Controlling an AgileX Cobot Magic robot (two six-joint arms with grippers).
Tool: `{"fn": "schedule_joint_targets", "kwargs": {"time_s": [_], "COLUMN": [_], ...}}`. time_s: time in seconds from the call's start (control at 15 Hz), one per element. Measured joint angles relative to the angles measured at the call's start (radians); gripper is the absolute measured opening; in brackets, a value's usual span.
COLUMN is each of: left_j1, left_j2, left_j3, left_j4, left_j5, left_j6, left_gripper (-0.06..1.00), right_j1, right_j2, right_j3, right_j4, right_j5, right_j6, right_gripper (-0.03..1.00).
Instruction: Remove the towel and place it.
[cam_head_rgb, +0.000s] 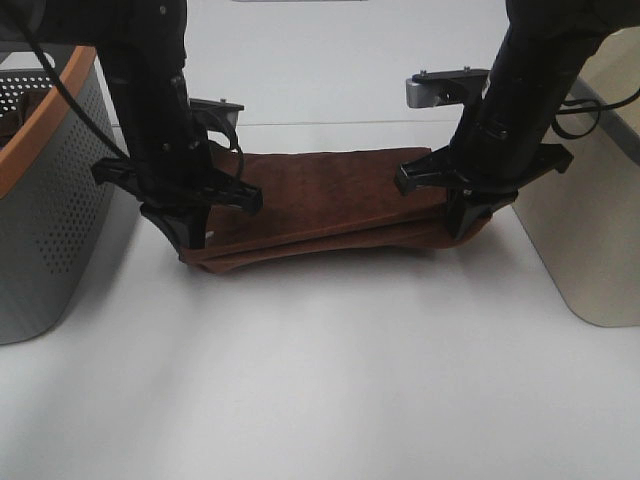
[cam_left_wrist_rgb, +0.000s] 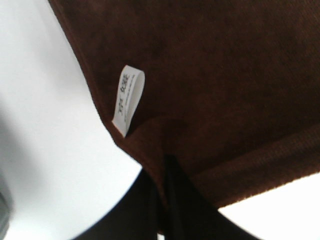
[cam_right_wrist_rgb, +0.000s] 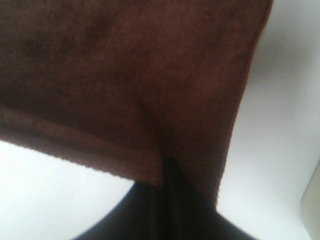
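Brightness: bright, even light from above; the white counter (cam_head_rgb: 320, 380) is nearly washed out in all three views.
Shadows: soft and faint, a grey one under the towel (cam_head_rgb: 330, 205) on its near side and pale ones beside the baskets at left and right.
Glare: the counter blows out to plain white in both wrist views.
Focus: high view fairly sharp; wrist views soft, the towel's weave blurred, the white tag (cam_left_wrist_rgb: 128, 100) print unreadable.
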Motion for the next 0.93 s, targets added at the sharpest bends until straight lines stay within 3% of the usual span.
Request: {"fn": "schedule_joint_targets", "kwargs": {"time_s": [0.33, 0.73, 0.8, 0.93], "left_j1": [-0.001, -0.001, -0.001, 0.010], "left_j2": [-0.030, -0.057, -0.060, -0.062], "left_j3": [0.103, 0.168, 0.169, 0.182], "left_j4": [-0.076, -0.109, -0.103, -0.026], "left_j5": [-0.005, -0.023, -0.015, 0.056], "left_j6": [0.000, 0.000, 0.000, 0.009], "left_gripper": [0.00, 0.00, 0.00, 0.00], "right_j1": [0.004, 0.006, 0.006, -0.013], "right_j2": [-0.001, -0.001, -0.001, -0.001], "right_j3": [0.097, 0.114, 0.115, 0.115], "right_j4": [0.020, 0.035, 0.027, -0.067], "right_j5": [-0.012, -0.011, -0.006, 0.025], "right_j6": [-0.001, -0.003, -0.003, -0.001], "right_gripper": [0.00, 0.00, 0.03, 0.20]}}
